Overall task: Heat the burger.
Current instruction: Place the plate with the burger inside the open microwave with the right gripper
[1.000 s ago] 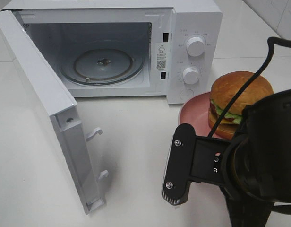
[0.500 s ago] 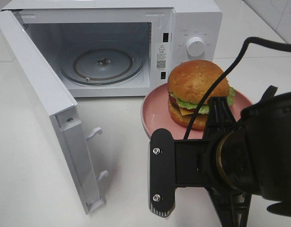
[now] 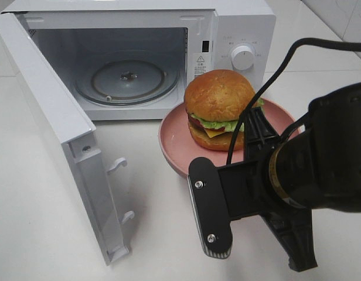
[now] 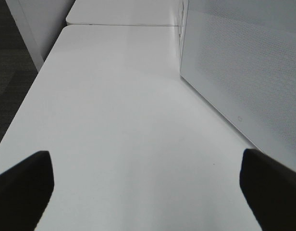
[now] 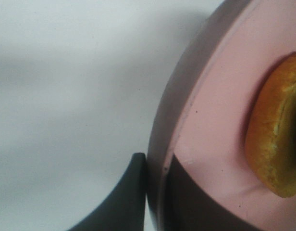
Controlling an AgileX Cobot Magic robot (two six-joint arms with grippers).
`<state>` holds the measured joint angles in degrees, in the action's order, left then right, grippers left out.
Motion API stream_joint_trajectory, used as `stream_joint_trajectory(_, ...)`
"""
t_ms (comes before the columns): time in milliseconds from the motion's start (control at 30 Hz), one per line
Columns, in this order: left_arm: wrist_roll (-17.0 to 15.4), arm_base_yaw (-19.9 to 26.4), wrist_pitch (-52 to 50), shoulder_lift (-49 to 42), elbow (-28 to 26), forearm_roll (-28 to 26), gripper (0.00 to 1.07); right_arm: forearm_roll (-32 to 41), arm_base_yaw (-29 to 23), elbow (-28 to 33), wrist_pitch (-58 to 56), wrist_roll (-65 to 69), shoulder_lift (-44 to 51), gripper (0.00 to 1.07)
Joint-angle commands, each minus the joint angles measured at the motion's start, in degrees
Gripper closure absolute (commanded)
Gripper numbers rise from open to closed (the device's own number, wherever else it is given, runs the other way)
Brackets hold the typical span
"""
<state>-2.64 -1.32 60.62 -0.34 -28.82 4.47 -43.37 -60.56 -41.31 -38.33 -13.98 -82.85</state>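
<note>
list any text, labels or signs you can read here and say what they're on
No text here can be quoted.
The white sticker on the microwave front: a warning triangle and a QR code; its print is too small to read.
The markings around the dial: too small to read.
The burger and the pink plate: no text.

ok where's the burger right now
High view, right of centre: the golden-bun burger sits on the round pink plate, in front of the open white microwave.
</note>
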Motion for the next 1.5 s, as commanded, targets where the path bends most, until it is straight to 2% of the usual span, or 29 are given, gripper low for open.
stream_joint_trajectory(33, -0.2, 0.1, -0.9, -1.0, 0.1, -0.4, 0.09, -2.5, 3.4, 0.1, 6.2, -8.3, 0.6, 1.07)
stream_joint_trajectory(167, -0.2, 0.1, -0.9, -1.0, 0.1, -0.4, 0.09, -0.6, 5.5, 0.1, 9.9, -13.5, 0.6, 1.07)
stream_joint_trajectory(233, -0.2, 0.1, -0.9, -1.0, 0.1, -0.4, 0.09, 3.5, 7.6, 0.1, 13.9, -22.2, 0.6, 1.07)
stream_joint_trajectory(333, -0.2, 0.1, -0.9, -1.0, 0.1, -0.4, 0.09, 4.6, 8.1, 0.1, 14.7, -24.7, 0.6, 1.07)
stream_joint_trajectory(400, -0.2, 0.1, -0.9, -1.0, 0.1, -0.4, 0.09, 10.8, 10.5, 0.1, 17.2, -33.0, 0.6, 1.07)
stream_joint_trajectory(500, -0.2, 0.1, -0.9, -1.0, 0.1, -0.4, 0.09, 12.3, 11.3, 0.1, 17.8, -35.7, 0.6, 1.07)
stream_joint_trajectory(567, -0.2, 0.1, -0.9, -1.0, 0.1, -0.4, 0.09, 18.8, 13.9, 0.1, 19.1, -44.8, 0.6, 1.07)
stream_joint_trajectory(767, -0.2, 0.1, -0.9, -1.0, 0.1, -0.4, 0.09, 27.0, 16.6, 0.1, 19.8, -57.2, 0.6, 1.07)
stream_joint_trajectory(833, -0.2, 0.1, -0.9, -1.0, 0.1, -0.4, 0.09, 32.7, 18.3, 0.1, 20.5, -65.1, 0.7, 1.07)
stream_joint_trajectory(867, -0.2, 0.1, -0.9, -1.0, 0.1, -0.4, 0.09, 32.7, 18.3, 0.1, 20.5, -65.1, 0.7, 1.07)
stream_joint_trajectory(933, -0.2, 0.1, -0.9, -1.0, 0.1, -0.4, 0.09, 38.7, 20.1, 0.1, 20.9, -73.1, 0.7, 1.07)
stream_joint_trajectory(967, -0.2, 0.1, -0.9, -1.0, 0.1, -0.4, 0.09, 38.7, 20.1, 0.1, 20.9, -73.1, 0.7, 1.07)
stream_joint_trajectory(1000, -0.2, 0.1, -0.9, -1.0, 0.1, -0.4, 0.09, 42.9, 21.1, 0.1, 21.7, -78.2, 0.7, 1.07)
stream_joint_trajectory(1033, -0.2, 0.1, -0.9, -1.0, 0.1, -0.4, 0.09, 42.9, 21.1, 0.1, 21.7, -78.2, 0.7, 1.07)
stream_joint_trajectory(1100, -0.2, 0.1, -0.9, -1.0, 0.1, -0.4, 0.09, 47.6, 22.1, 0.1, 22.9, -84.1, 0.7, 1.07)
stream_joint_trajectory(1267, -0.2, 0.1, -0.9, -1.0, 0.1, -0.4, 0.09, 52.1, 23.5, 0.0, 23.2, -88.8, 0.8, 1.07)
stream_joint_trajectory(1500, -0.2, 0.1, -0.9, -1.0, 0.1, -0.4, 0.09, 51.3, 23.8, 0.0, 24.2, -88.7, 0.8, 1.07)
